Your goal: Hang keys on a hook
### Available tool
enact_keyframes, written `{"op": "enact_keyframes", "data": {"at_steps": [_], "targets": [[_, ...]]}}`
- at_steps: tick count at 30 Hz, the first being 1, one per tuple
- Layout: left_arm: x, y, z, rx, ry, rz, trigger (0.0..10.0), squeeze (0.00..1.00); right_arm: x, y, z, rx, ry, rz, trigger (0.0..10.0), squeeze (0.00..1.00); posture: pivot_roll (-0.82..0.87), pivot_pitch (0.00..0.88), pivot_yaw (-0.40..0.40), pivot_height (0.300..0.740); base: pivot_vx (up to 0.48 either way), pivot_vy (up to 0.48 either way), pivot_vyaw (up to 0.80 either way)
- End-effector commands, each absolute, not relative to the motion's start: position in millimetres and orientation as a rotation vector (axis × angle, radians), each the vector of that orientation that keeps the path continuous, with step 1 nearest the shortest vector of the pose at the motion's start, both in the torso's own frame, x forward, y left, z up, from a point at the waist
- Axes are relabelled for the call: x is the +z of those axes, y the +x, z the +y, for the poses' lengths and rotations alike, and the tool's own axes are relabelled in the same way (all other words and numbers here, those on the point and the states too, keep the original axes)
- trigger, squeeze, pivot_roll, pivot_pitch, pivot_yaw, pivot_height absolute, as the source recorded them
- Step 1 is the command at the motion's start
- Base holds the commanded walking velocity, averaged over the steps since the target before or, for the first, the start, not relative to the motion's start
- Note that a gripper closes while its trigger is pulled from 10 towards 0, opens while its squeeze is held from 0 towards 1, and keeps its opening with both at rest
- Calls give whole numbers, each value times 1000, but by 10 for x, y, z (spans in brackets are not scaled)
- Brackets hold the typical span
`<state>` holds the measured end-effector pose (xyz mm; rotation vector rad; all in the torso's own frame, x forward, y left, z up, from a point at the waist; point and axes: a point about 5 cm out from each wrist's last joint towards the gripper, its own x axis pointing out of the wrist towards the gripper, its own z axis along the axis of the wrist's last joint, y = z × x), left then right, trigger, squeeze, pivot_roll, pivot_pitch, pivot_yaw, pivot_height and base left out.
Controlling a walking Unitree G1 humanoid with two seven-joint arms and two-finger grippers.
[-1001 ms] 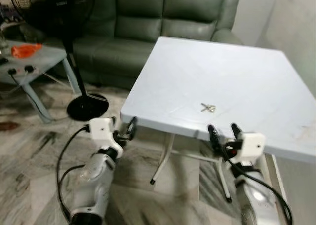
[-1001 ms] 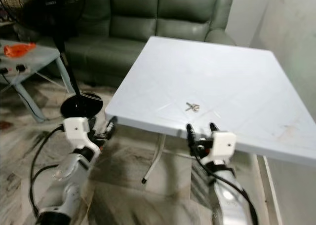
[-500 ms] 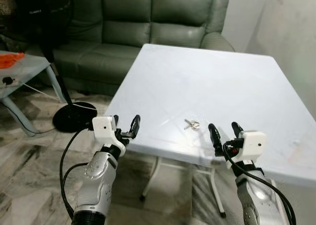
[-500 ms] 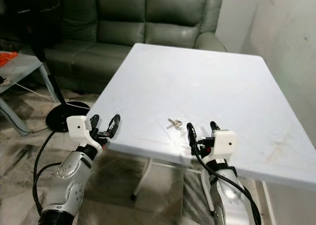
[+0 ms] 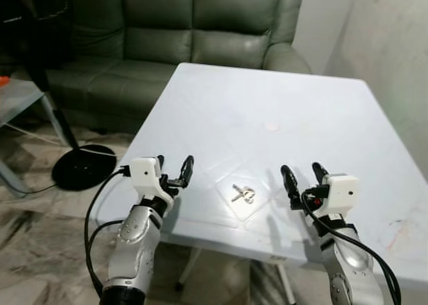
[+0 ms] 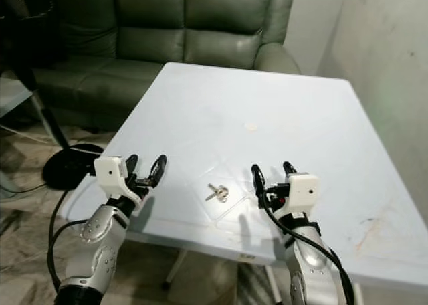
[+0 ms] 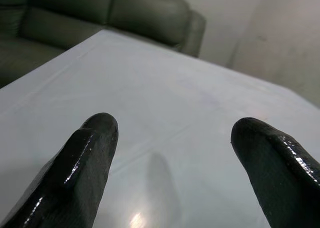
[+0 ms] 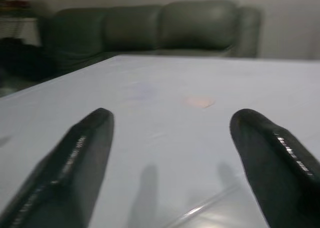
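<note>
A small bunch of silver keys (image 5: pixel 242 193) lies on the white square table (image 5: pixel 281 111), near its front edge. My left gripper (image 5: pixel 172 168) is open above the table's front left part, to the left of the keys. To the right of the keys my right gripper (image 5: pixel 301 176) is open at about the same height. Nothing is between either pair of fingers. The left wrist view has the black fingers (image 7: pixel 85 153) spread over bare tabletop, and the right wrist view has its fingers (image 8: pixel 80 153) apart in the same way.
A dark green leather sofa (image 5: pixel 180 31) stands behind the table. A black fan base (image 5: pixel 83 166) sits on the marbled floor at the left, by a low side table (image 5: pixel 17 94). A pale wall (image 5: pixel 394 37) runs along the table's right side.
The camera has come closer to the table and now looks down on it. Both grippers have gone from in front of the table's front edge to above the tabletop, either side of the keys.
</note>
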<state>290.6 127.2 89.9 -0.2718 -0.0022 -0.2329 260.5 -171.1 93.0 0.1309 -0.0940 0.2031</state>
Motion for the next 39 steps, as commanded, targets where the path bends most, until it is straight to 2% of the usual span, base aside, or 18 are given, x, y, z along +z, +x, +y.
{"op": "enact_keyframes", "data": {"at_steps": [1, 9, 10, 22, 31, 39], "targets": [[919, 2896, 1308, -223, -253, -14, 10000, 0, 961, 2596, -1695, 226, 139, -103, 10000, 1000, 8, 0, -43, 740, 0, 0, 0], [866, 2830, 1227, -283, -225, 7, 10000, 0, 976, 2635, -1692, 335, 42, -73, 10000, 1000, 9, 0, -44, 740, 0, 0, 0], [855, 2810, 1205, -301, -228, 11, 10000, 0, 981, 2652, -1689, 364, 25, -59, 10000, 0, 9, 0, -44, 740, 0, 0, 0], [803, 2632, 1124, -363, -197, 43, 10000, 0, 1005, 2826, -1524, 604, -1, 66, 10000, 0, 27, 0, -50, 740, 0, 0, 0], [791, 2542, 1146, -350, -202, 59, 10000, 0, 830, 2766, -1513, 656, -37, 223, 10000, 0, 42, 7, -63, 740, 0, 0, 0], [798, 2538, 1148, -339, -211, 64, 10000, 0, 773, 2694, -1532, 668, -60, 278, 10000, 0, 38, 5, -69, 740, 0, 0, 0]]}}
